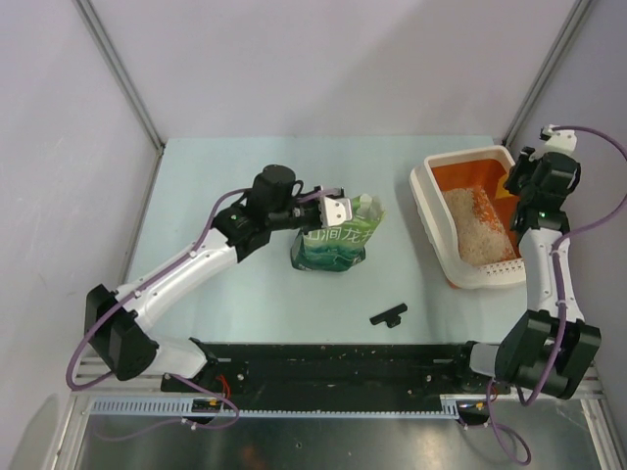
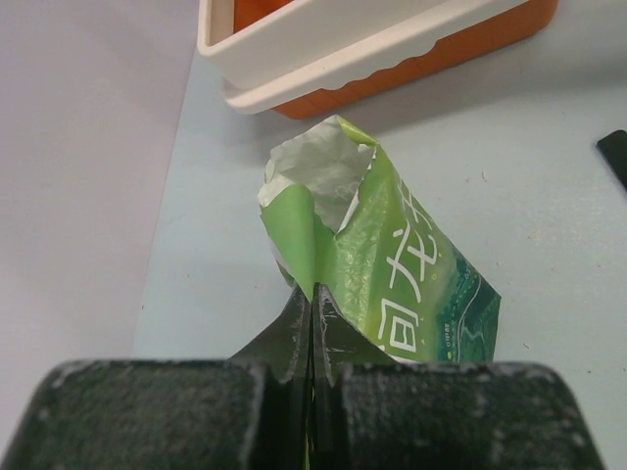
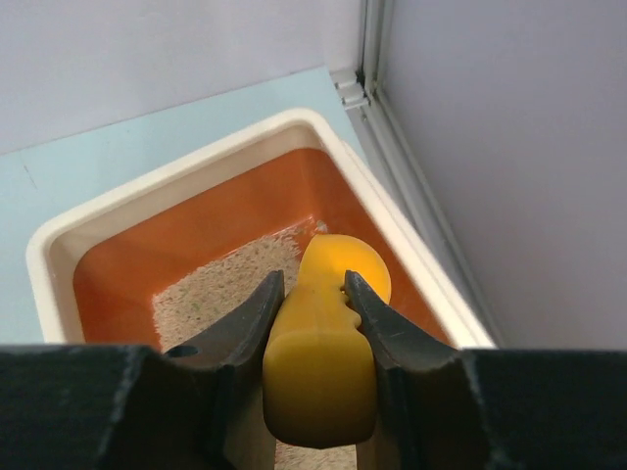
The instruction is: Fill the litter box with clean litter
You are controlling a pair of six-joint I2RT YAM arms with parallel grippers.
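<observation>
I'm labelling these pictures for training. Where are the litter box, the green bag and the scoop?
litter box (image 1: pixel 429 208), overhead view, on its white left wall.
green bag (image 1: pixel 331 247), overhead view, on its printed front.
scoop (image 3: pixel 318 367), right wrist view, on its yellow handle.

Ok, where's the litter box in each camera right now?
Top external: litter box at the far right, midway up the picture.
Left wrist: along the top edge, beyond the green bag.
Right wrist: lower left and centre, under the right tool gripping the yellow scoop.
Shared landmark: its cream rim over orange plastic, visible in all three.
</observation>
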